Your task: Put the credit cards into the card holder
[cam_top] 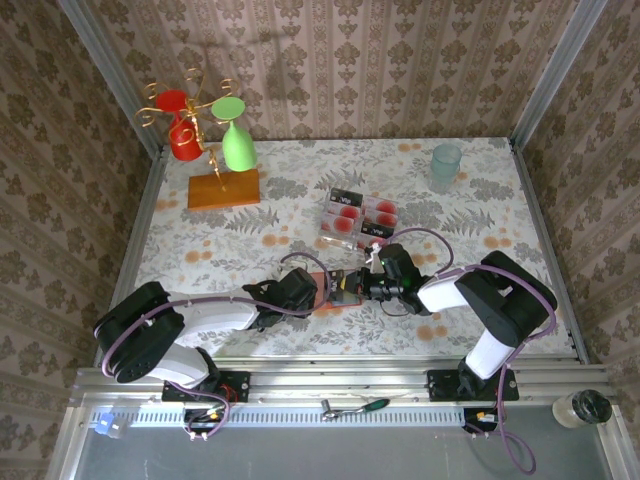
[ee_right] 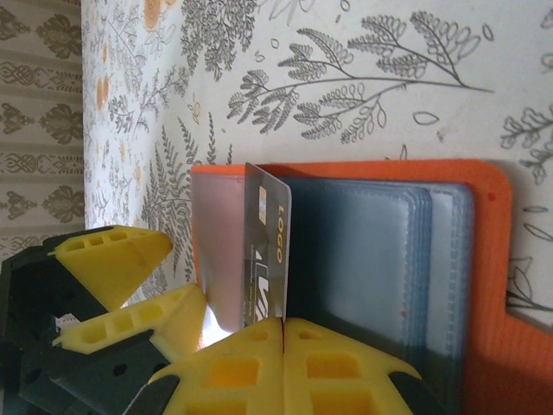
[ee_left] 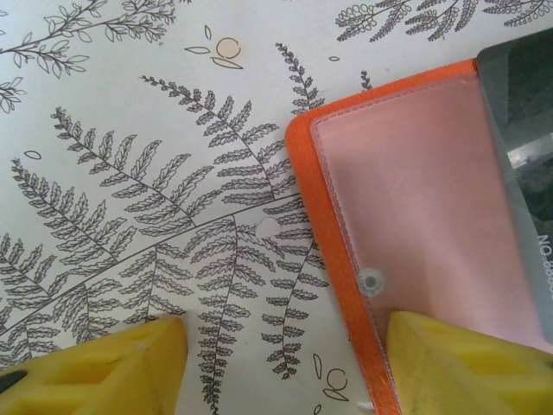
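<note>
A fern-printed cloth covers the table (cam_top: 200, 250), with patterned wallpaper behind. From above, the spare credit cards (cam_top: 358, 218) sit in rows in a clear case beyond the arms; the card holder (cam_top: 335, 290) lies open at the near middle, with the left gripper (cam_top: 318, 293) and the right gripper (cam_top: 352, 287) meeting over it. At the left wrist, the left gripper (ee_left: 285, 367) stands roughly half open and clasps nothing; one of its fingers (ee_left: 458, 363) seems to press on the holder's pink leaf (ee_left: 406, 190), the other sits over bare cloth. At the right wrist, the right gripper (ee_right: 283, 333) has its jaws closed tight on the edge of a card (ee_right: 268, 251), which stands on edge at the fold beside the grey-blue sleeves (ee_right: 371, 259). We judge the card light, stiff and slick, best pinched by a short edge; the holder looks soft and floppy and likely to slide unless pinned, and its sleeves look limp.
</note>
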{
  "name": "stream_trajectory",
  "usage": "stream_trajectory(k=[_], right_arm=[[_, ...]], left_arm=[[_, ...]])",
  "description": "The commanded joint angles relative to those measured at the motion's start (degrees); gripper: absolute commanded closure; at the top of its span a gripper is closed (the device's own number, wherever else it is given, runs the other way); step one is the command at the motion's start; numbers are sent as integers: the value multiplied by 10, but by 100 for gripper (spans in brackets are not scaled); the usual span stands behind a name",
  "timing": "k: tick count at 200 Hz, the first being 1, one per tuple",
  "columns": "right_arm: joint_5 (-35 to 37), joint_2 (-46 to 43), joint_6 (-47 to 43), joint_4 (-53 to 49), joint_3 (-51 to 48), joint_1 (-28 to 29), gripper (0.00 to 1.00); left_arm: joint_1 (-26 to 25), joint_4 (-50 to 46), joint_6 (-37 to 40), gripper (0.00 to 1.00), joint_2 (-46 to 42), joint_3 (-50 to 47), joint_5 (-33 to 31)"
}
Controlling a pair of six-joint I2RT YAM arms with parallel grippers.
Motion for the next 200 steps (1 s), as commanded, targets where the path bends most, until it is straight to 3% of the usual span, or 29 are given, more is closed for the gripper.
stream_trajectory(k=[1, 200], right_arm=[[9, -4, -6, -20, -11, 5, 100], [-54, 52, -62, -167, 82, 5, 100]], left_arm=[[5, -11, -4, 36, 11, -8, -9], [5, -8, -3, 36, 10, -9, -11]])
